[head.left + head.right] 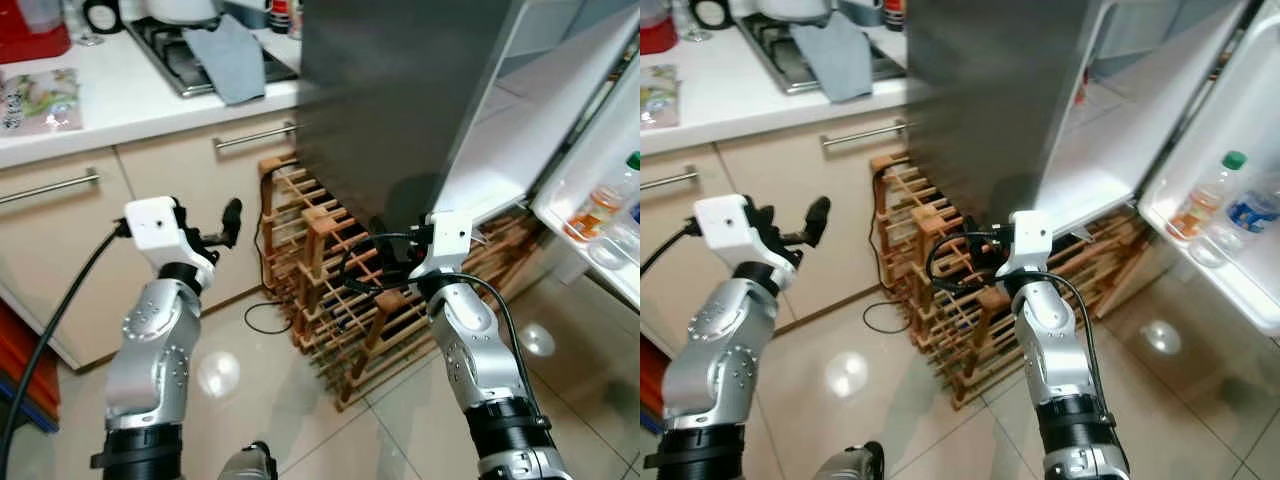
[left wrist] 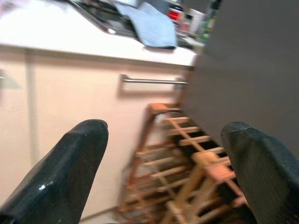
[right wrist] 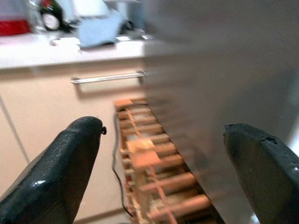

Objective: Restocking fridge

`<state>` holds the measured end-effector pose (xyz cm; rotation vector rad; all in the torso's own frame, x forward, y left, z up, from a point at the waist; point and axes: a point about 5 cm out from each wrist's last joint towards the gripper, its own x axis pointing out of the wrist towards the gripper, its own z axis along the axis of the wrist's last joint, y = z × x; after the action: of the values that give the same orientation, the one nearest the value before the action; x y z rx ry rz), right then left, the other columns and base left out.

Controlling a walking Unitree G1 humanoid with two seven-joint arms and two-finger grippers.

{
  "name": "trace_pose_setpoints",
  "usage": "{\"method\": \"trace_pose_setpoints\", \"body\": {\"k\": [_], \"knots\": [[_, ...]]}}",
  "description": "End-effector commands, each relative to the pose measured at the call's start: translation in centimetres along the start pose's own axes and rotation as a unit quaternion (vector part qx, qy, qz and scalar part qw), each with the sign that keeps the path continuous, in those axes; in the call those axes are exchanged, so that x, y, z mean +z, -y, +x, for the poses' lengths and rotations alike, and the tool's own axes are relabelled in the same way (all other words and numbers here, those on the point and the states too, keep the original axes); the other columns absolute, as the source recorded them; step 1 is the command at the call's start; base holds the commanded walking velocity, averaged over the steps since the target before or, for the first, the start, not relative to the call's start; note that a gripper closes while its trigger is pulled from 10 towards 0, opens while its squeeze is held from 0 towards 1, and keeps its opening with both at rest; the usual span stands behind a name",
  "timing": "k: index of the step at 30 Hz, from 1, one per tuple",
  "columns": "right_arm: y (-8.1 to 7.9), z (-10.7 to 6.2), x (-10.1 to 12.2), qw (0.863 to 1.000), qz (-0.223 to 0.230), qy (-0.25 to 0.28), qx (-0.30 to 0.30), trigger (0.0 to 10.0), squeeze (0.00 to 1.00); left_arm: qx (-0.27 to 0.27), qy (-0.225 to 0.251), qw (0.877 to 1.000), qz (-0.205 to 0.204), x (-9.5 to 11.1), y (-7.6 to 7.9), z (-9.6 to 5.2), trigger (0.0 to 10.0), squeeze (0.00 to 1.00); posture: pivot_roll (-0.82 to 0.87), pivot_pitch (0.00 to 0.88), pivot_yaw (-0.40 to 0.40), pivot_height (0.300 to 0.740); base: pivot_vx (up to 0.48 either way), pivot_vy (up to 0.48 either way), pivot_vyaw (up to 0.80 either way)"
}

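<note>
The fingers [image 2: 70, 177] of the left gripper [image 2: 163, 182] are spread wide apart with nothing between them, and those of the right gripper [image 3: 163, 177] are likewise parted and empty. Both grippers are held raised before a wooden wine rack [image 1: 340, 290] standing on the tiled floor [image 1: 300, 400] beside the grey fridge [image 1: 400, 90]. The fridge door [image 1: 610, 150] is seen swung open to the right, with bottles [image 1: 1212, 195] standing in its door shelf. A grey cloth [image 1: 225, 55] is draped over the hob on the white counter [image 1: 120, 100].

The grey side of the fridge and the wooden wine rack [image 1: 350, 290] below it block the way ahead; bare floor [image 1: 280, 400] lies beneath.
</note>
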<state>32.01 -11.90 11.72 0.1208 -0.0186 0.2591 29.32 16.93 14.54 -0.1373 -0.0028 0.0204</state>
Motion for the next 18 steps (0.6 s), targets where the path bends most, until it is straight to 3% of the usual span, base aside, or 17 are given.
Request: {"method": "trace_pose_setpoints", "body": {"k": [1, 6, 12, 18], "knots": [[0.1, 0.1, 0.4, 1.000, -0.004, 0.012, 0.003, 10.0, 0.00, 0.044, -0.018, 0.998, 0.052, -0.7, -0.7, 0.3, 10.0, 0.00, -0.02, 0.000, -0.013, 0.740, 0.000, 0.000, 0.61], [0.5, -0.3, 0.3, 1.000, -0.016, 0.013, 0.001, 10.0, 0.00, 0.095, -0.041, 0.992, 0.071, -1.7, -2.0, 0.3, 10.0, 0.00, -0.02, 0.000, -0.011, 0.740, 0.000, 0.000, 0.58], [0.4, -0.1, 0.3, 1.000, -0.027, 0.013, 0.004, 10.0, 0.00, 0.087, -0.025, 0.992, 0.089, -1.2, -1.8, 0.5, 10.0, 0.00, -0.04, 0.000, -0.002, 0.740, 0.000, 0.000, 0.57], [-0.5, 0.2, 0.5, 0.999, -0.034, 0.017, 0.020, 10.0, 0.00, 0.087, -0.014, 0.992, 0.091, -1.0, -0.7, 1.4, 10.0, 0.00, -0.06, 0.000, 0.001, 0.740, 0.319, -0.129, 0.56]]}}
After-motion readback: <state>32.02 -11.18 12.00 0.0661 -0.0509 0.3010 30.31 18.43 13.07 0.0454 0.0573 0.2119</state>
